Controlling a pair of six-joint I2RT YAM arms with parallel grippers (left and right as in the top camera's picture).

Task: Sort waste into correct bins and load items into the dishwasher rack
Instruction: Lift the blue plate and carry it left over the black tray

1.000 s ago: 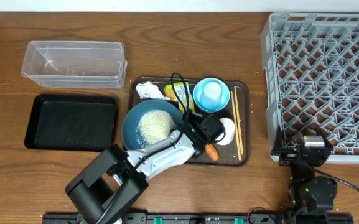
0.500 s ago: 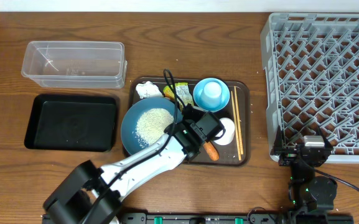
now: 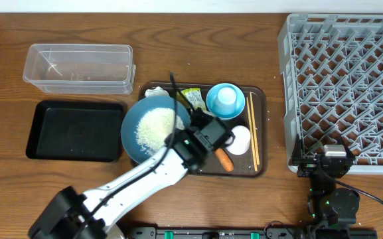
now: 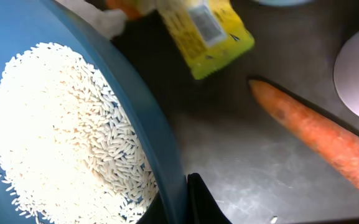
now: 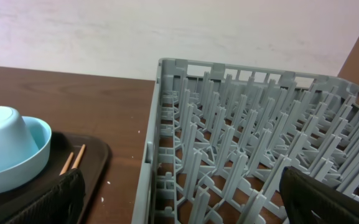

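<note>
Large round dark-blue plate [image 3: 130, 131] being gripped.
The plate's 4 o'clock edge is being clamped by the left gripper [image 4: 185, 198], at the 9 o'clock side of the brown serving tray [image 3: 262, 133]; the right gripper [image 3: 330, 159] is being held wide apart.

The grey dishwasher rack [image 5: 254, 143] stands on the worktop [image 5: 73, 93]. Left of it, an upturned light-blue cup [image 5: 2, 140] sits in a bowl [image 5: 33, 163], with chopsticks [image 5: 67, 163] between bowl and rack.
</note>
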